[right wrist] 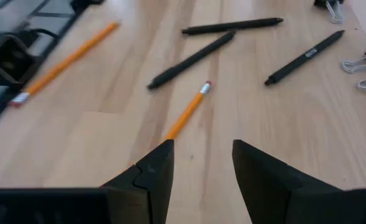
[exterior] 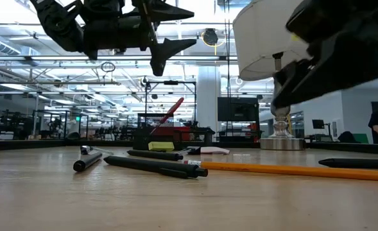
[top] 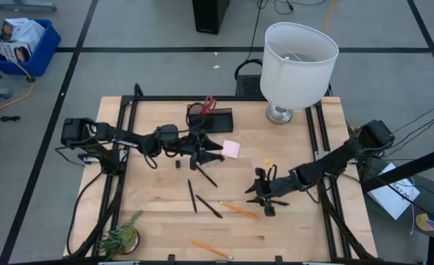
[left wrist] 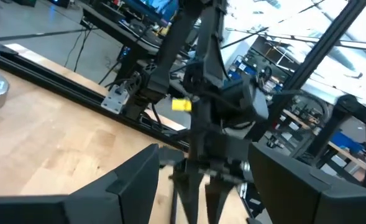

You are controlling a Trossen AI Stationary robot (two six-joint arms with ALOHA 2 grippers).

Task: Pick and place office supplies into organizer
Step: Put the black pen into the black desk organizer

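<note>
The black organizer (top: 211, 118) stands at the table's far middle, with the red-handled scissors (top: 209, 103) upright in it. My left gripper (top: 213, 149) hangs open and empty just in front of it, well above the table (exterior: 190, 29). Below it lie the yellow-green eraser (exterior: 160, 146) and the pink sticky pad (top: 231, 149). My right gripper (right wrist: 202, 165) is open and empty, low over an orange pencil (right wrist: 186, 118) that lies flat. Black pens (right wrist: 192, 59) and a second pencil (right wrist: 64, 62) lie flat beyond it. Small clips (right wrist: 356, 65) lie near the eraser.
The white-shaded lamp (top: 298, 62) stands at the far right corner. A small green plant (top: 124, 235) sits at the near left corner. Bare wood lies at the near right and far left of the table (top: 158, 235). Black frame rails run along both sides.
</note>
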